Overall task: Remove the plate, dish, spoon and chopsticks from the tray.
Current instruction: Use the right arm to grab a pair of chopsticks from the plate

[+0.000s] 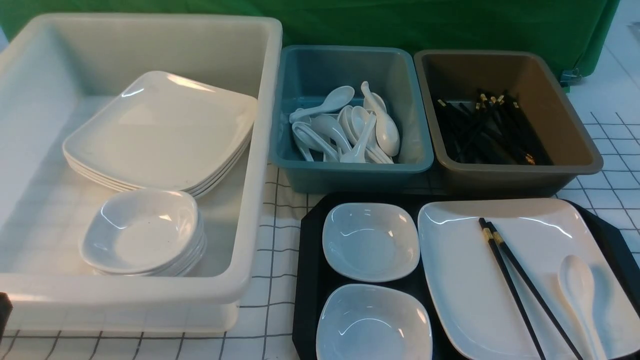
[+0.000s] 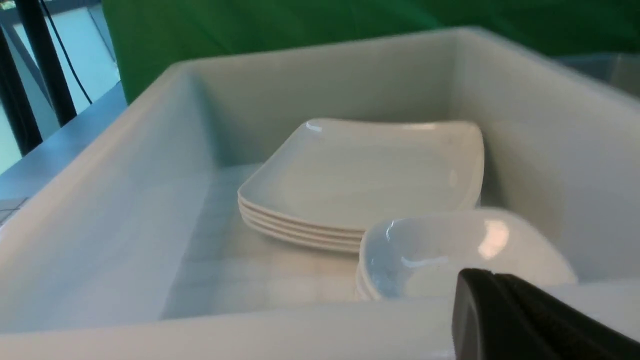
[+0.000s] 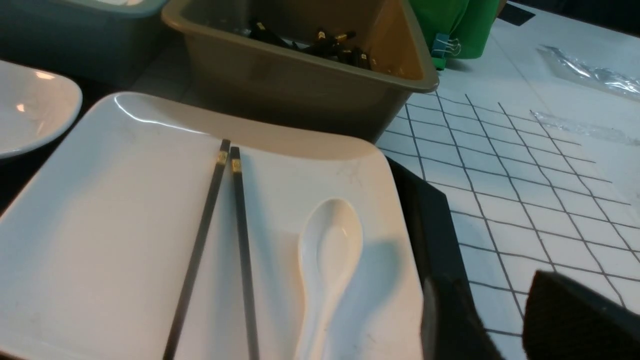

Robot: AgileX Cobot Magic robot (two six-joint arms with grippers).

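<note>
Left gripper [image 2: 492, 280], jaws pressed together and empty, hangs by the near rim of the white bin [image 2: 300, 330]. Right gripper [image 3: 492, 295], jaws partly apart and holding nothing, hovers low over the black tray [image 1: 307, 260] at its 4 o'clock edge. On the tray, the glossy white plate [image 1: 465, 270] carries the chopsticks [image 1: 510, 282], with the spoon [image 1: 577, 285] at their 3 o'clock. Two small dishes [image 1: 370, 242] sit at the plate's 9 o'clock.

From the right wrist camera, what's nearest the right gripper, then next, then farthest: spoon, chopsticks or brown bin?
1. spoon, on the plate beside the right gripper.
2. chopsticks, further across the plate.
3. brown bin, behind the plate.
</note>
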